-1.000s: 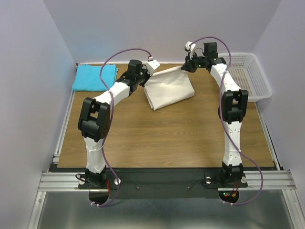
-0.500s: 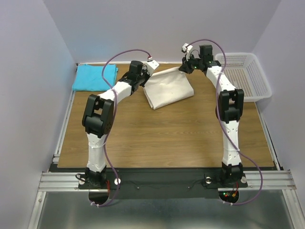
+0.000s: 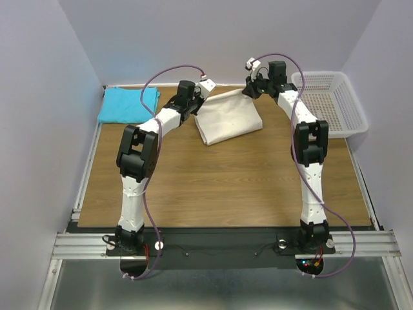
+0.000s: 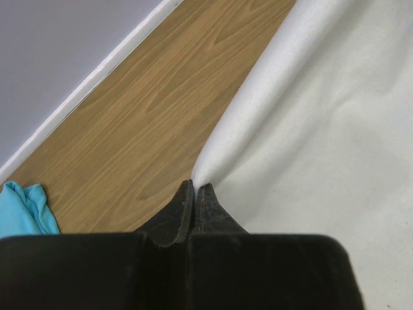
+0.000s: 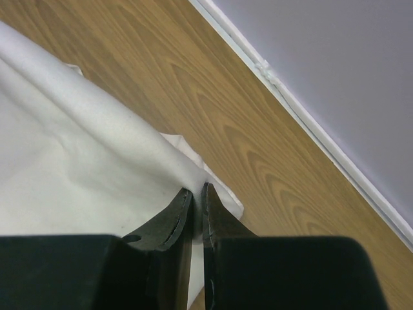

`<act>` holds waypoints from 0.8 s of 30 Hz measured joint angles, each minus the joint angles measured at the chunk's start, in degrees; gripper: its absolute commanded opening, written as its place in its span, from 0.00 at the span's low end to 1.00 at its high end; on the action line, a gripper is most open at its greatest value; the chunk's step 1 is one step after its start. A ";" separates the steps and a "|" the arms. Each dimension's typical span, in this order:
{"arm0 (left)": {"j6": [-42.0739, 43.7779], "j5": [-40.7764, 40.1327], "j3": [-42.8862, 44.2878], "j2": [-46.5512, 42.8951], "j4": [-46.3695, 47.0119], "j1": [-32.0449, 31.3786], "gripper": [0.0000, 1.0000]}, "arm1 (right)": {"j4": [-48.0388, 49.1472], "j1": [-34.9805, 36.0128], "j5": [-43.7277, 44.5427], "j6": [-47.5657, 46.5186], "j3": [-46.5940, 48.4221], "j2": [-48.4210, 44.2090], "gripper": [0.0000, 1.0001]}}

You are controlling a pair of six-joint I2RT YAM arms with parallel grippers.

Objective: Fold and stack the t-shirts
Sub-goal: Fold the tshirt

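Observation:
The cream-white t-shirt (image 3: 229, 118) lies partly folded at the back middle of the table, its far edge lifted. My left gripper (image 3: 201, 92) is shut on its far left corner; the left wrist view shows the cloth (image 4: 322, 129) pinched at the fingertips (image 4: 195, 188). My right gripper (image 3: 248, 91) is shut on its far right corner; the right wrist view shows the cloth (image 5: 71, 168) pinched between the fingers (image 5: 193, 191). The turquoise-blue t-shirt (image 3: 128, 104) lies folded at the back left corner, and its edge shows in the left wrist view (image 4: 22, 210).
A white mesh basket (image 3: 330, 102) stands at the back right. The back wall and its white rail (image 5: 310, 110) run close behind both grippers. Bare wooden tabletop (image 3: 219, 187) spreads in front of the shirt.
Both grippers have carried the far edge of the cream-white shirt slightly toward the back wall. The right gripper has shifted a little left, and the left arm has stretched further out.

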 measured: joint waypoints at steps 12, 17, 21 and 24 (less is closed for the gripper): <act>-0.76 -0.85 4.55 3.15 -2.27 0.00 0.33 | 0.79 0.66 3.48 0.79 -0.02 1.99 0.41; -4.42 -4.33 9.60 5.77 -3.80 0.11 0.72 | 3.06 1.77 11.30 4.39 0.07 3.39 0.72; -8.83 -6.80 12.68 5.84 -4.13 0.85 0.94 | 4.76 2.73 18.18 9.90 0.04 3.89 0.77; -12.52 -7.69 13.57 4.87 -2.91 2.29 0.94 | 6.99 3.30 21.33 13.05 0.04 3.87 0.75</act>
